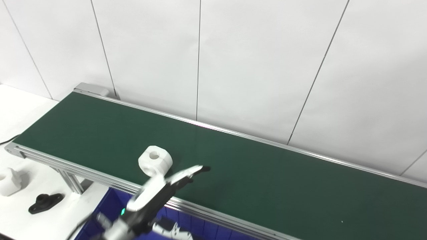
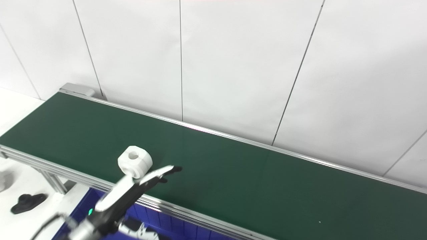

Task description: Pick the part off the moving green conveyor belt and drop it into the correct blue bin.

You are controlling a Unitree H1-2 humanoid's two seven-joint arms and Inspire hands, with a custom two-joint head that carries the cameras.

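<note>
White part, a chunky faceted block with a round hole through its top, is sitting on the green conveyor belt near the belt's front rail, toward the left end. I am seeing my left hand reaching up from the bottom edge, blurred with motion, its fingers stretching out flat over the belt just beside the part on its right; the hand seems to be touching the part's lower edge, but I cannot tell whether it is gripping it or merely lying against it. Below the front rail a blue bin is showing, with another finger of my left hand held above it. On the white table at the left, a second white block and a small black part are resting apart from each other. My right hand is not appearing in either view.
</note>
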